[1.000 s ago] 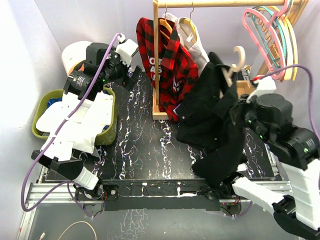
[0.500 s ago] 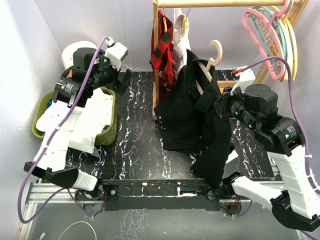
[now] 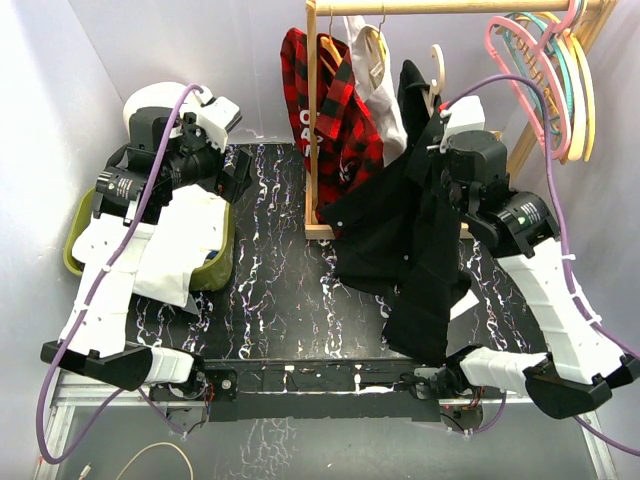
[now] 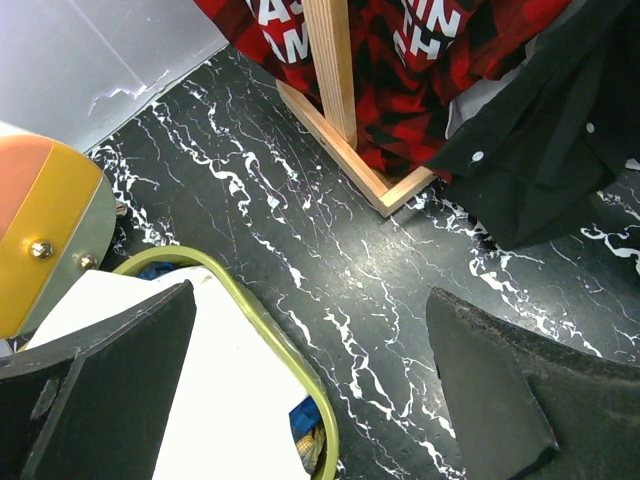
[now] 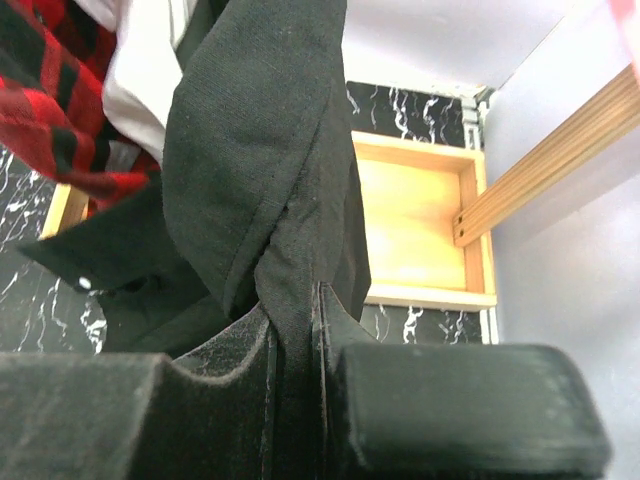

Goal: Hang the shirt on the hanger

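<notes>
The black shirt (image 3: pixel 400 235) hangs from my right gripper (image 3: pixel 441 140), close under the rail beside the white shirt. Its tail reaches down near the table's front edge. The pale hanger's hook (image 3: pixel 437 62) sticks up above the collar; its body is hidden inside the cloth. I cannot tell whether the hook touches the rail. In the right wrist view my right gripper (image 5: pixel 296 330) is shut on a bunched fold of the black shirt (image 5: pixel 260 150). My left gripper (image 3: pixel 237 170) is open and empty at the far left, above the basket's edge (image 4: pixel 310 400). The shirt's hem (image 4: pixel 560 130) shows at that view's right.
A wooden rack with post (image 3: pixel 312 120) and rail (image 3: pixel 450 8) holds a red plaid shirt (image 3: pixel 340 110) and a white shirt (image 3: pixel 385 90). Pastel hangers (image 3: pixel 545 70) hang at the right. A green basket (image 3: pixel 222 265) of white cloth stands at the left. The rack's wooden tray (image 5: pixel 410 230) lies below the right gripper.
My right arm has lifted the black shirt up and back toward the rail, and the hook now sits higher. My left arm has drawn back to the left, away from the shirt.
</notes>
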`<action>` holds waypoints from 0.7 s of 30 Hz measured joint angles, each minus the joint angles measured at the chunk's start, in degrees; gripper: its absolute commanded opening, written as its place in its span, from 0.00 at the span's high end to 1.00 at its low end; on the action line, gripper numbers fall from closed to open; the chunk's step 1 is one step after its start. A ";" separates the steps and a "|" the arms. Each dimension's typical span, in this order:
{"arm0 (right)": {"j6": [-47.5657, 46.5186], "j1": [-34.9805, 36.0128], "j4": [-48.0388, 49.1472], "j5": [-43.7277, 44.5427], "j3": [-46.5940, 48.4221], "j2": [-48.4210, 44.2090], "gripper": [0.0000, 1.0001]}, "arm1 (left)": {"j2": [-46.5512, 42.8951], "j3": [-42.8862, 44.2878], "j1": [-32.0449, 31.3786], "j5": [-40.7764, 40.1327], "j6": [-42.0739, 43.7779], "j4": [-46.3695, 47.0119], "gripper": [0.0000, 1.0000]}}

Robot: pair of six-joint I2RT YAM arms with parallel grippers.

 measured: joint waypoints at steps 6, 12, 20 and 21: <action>-3.85 -3.56 3.23 -0.46 4.57 4.31 0.92 | -0.90 -1.09 1.22 2.36 -0.20 -0.57 0.03; -5.49 -6.12 5.22 -2.36 8.44 8.35 0.92 | -1.01 -1.88 1.81 4.61 0.11 -1.57 0.03; -6.47 -6.84 5.92 -4.79 15.78 13.03 0.92 | -1.05 -2.67 1.95 6.38 0.90 -2.21 0.03; -6.51 -7.06 6.05 -5.14 16.81 13.70 0.92 | -1.05 -2.69 1.95 6.93 1.18 -2.49 0.03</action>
